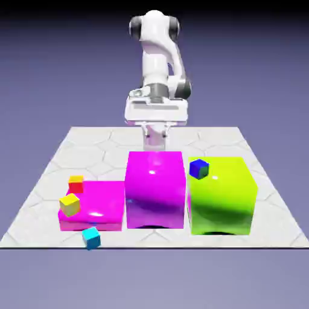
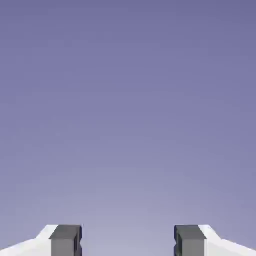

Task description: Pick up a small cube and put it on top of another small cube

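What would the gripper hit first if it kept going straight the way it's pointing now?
Probably nothing: between the open gripper tips the hand view shows only plain backdrop. In the exterior view its fingers show above the tall magenta block, but depth there is unclear; neither the cyan cube nor the dark blue cube lies ahead.

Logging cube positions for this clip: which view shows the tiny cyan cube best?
The exterior view. The cyan cube sits on the table's near edge, in front of the flat magenta block, fully visible. The hand view shows none of it, only plain backdrop past the open fingers.
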